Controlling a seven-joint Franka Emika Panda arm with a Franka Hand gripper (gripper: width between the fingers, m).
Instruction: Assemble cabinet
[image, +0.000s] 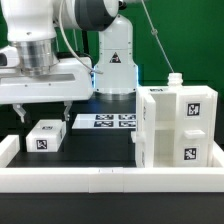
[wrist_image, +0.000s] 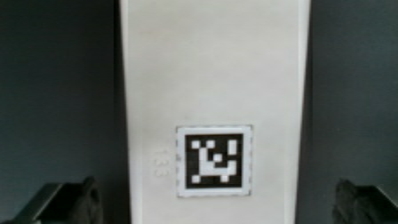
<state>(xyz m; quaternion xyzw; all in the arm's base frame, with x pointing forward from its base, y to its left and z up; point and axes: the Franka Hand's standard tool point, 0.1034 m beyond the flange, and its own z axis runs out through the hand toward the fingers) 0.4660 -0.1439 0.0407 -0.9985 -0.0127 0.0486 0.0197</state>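
Toward the front edge of the desk (image: 100, 150) stands the white, tag-marked cabinet (image: 165, 130); the claw (image: 44, 113) hangs spread wide, empty.

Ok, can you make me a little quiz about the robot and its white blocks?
1. True or false: the gripper is open over the small white block.
2. In the exterior view, which side does the cabinet stand on? A) left B) right C) middle
3. In the wrist view, what is printed on the small white block?
Key: 1 true. 2 B. 3 A square black-and-white tag.
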